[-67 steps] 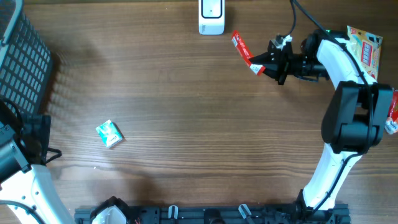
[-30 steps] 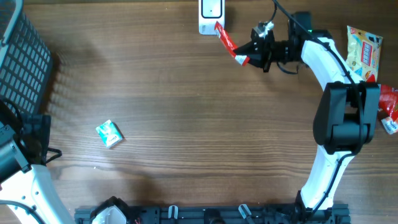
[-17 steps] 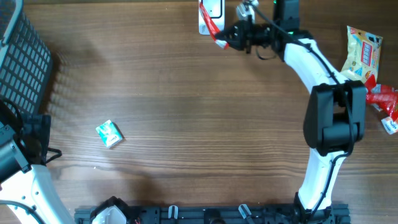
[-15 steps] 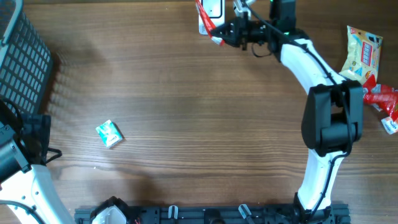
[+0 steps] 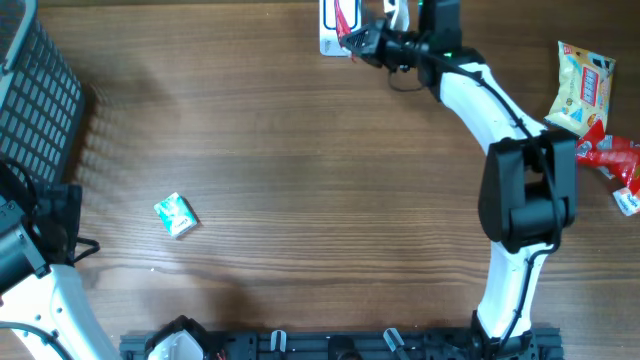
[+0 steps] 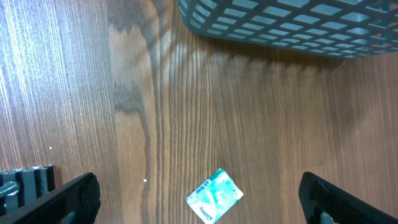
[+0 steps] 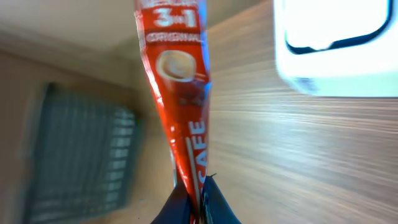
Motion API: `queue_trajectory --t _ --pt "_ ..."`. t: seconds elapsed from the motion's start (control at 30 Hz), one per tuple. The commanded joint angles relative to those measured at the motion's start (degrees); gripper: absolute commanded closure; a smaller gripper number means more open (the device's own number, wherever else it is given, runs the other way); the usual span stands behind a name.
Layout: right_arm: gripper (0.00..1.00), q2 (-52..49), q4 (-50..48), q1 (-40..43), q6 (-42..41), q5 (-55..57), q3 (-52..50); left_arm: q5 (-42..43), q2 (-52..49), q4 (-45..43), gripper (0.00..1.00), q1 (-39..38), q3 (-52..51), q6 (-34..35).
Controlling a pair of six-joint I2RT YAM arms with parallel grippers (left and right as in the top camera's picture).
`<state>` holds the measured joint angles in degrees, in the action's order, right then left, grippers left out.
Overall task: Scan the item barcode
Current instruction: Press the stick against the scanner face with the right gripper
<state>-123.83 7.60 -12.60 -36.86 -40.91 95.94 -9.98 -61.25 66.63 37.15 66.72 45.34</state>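
Note:
A red coffee sachet (image 5: 346, 17) (image 7: 178, 93) is pinched at its lower end in my right gripper (image 5: 366, 42) (image 7: 198, 208), which is shut on it. The sachet hangs over the white scanner (image 5: 331, 40) (image 7: 339, 46) at the table's far edge, covering part of it in the overhead view. In the left wrist view my left gripper (image 6: 199, 185) stands wide open above the table, its fingers (image 6: 65, 200) far apart. A teal packet (image 6: 214, 196) (image 5: 175, 215) lies flat on the wood between them, untouched.
A grey mesh basket (image 5: 35, 95) (image 6: 280, 25) stands at the far left. A yellow snack bag (image 5: 583, 85) and a red packet (image 5: 615, 160) lie at the right edge. The right arm (image 5: 490, 100) stretches across the far right of the table.
My right gripper has carried the red sachet leftwards and towards the far edge, from beside the scanner to over it. The left arm and teal packet have not moved.

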Motion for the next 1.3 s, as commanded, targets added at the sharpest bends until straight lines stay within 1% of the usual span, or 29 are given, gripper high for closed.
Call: queue_trajectory --t 0.0,0.1,0.17,0.3,0.43,0.53,0.77,0.97,1.13,1.2,1.27 --pt "0.96 1.22 4.90 -3.98 14.14 18.82 4.42 -0.09 -0.04 -0.13 0.00 0.31 0.70 0.52" --pt "0.96 1.22 5.90 -5.99 18.71 23.58 5.88 -0.11 -0.04 -0.11 0.00 0.31 0.70 0.52" --pt "0.96 1.22 5.88 -7.28 20.33 27.30 6.45 -0.11 -0.04 -0.11 0.00 0.31 0.70 0.52" --pt "0.96 1.20 6.05 -10.16 23.89 40.28 6.49 -0.11 -0.04 -0.13 0.00 0.31 0.70 0.52" --pt "0.96 1.20 6.16 -11.13 25.07 48.57 6.49 -0.09 -0.04 -0.11 0.00 0.31 0.70 0.52" --pt "0.96 1.16 6.19 -10.93 25.14 52.30 6.47 -0.11 -0.04 -0.11 0.00 0.31 0.70 0.52" --pt "0.96 0.37 3.80 -10.62 29.27 52.98 6.45 -0.11 -0.04 -0.11 0.00 0.31 0.70 0.52" --pt "0.96 0.28 3.82 -10.62 28.59 50.97 6.43 -0.11 -0.04 -0.13 0.00 0.31 0.70 0.52" --pt "0.96 1.36 3.89 -10.36 22.82 51.28 6.45 -0.11 -0.04 -0.11 0.00 0.31 0.70 0.52" --pt "0.96 3.69 3.93 -9.33 19.82 51.23 6.45 -0.11 -0.04 -0.11 0.00 0.31 0.70 0.52" --pt "0.96 6.75 4.72 -7.91 19.82 51.32 6.45 -0.11 -0.04 -0.11 0.00 0.31 0.70 0.52"
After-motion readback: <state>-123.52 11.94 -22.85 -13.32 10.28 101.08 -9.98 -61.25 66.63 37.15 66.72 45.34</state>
